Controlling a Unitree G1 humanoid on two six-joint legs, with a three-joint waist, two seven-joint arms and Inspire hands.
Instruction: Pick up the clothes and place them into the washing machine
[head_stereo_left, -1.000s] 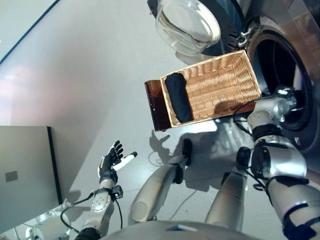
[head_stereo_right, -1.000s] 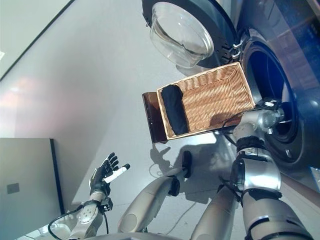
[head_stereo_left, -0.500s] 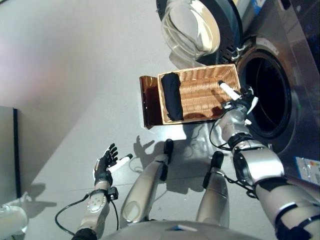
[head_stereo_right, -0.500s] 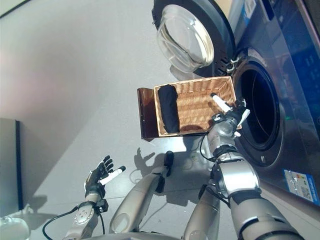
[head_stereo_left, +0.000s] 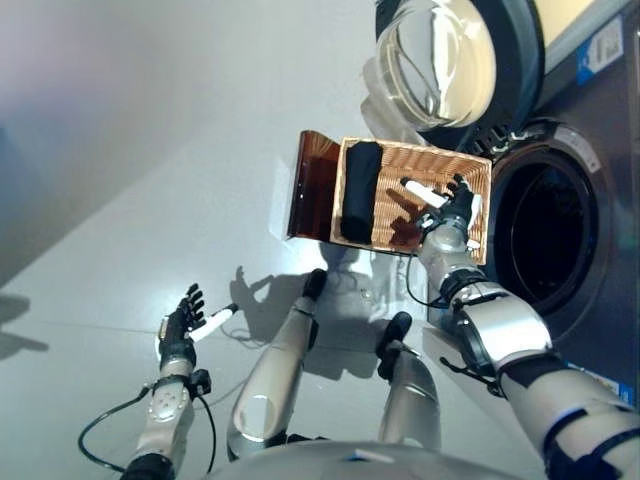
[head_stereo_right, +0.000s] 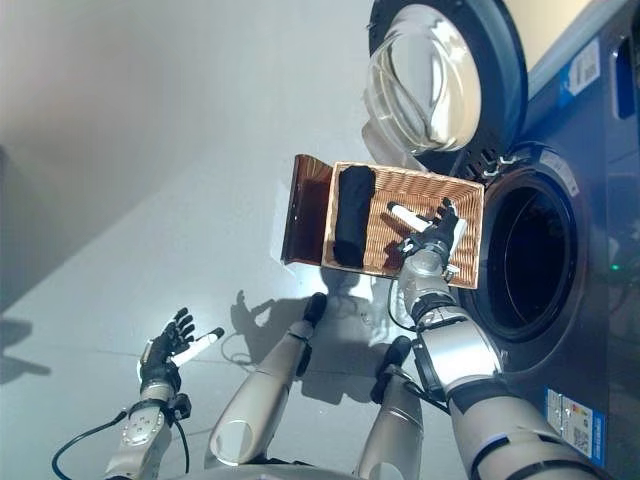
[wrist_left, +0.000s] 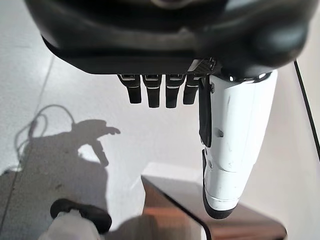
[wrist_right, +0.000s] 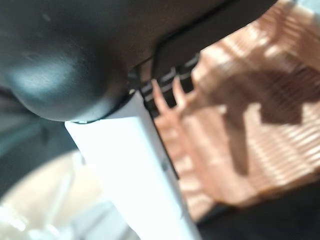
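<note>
Cloth (head_stereo_left: 359, 190) lies in basket (head_stereo_left: 470, 170), not yet picked. Right hand (head_stereo_left: 452, 207) splayed above basket, empty; left hand (head_stereo_left: 180, 325) relaxed, idle. Washer (head_stereo_left: 545, 230) open.

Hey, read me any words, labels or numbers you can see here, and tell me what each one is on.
Blue sticker on the washing machine, above its opening: too small to read.
Blue and white label low on the machine's front: too small to read.
Wicker basket and dark cloth: no print visible.

Head stereo pair looking down, sharing basket (head_stereo_left: 440, 170), wrist cameras close.
</note>
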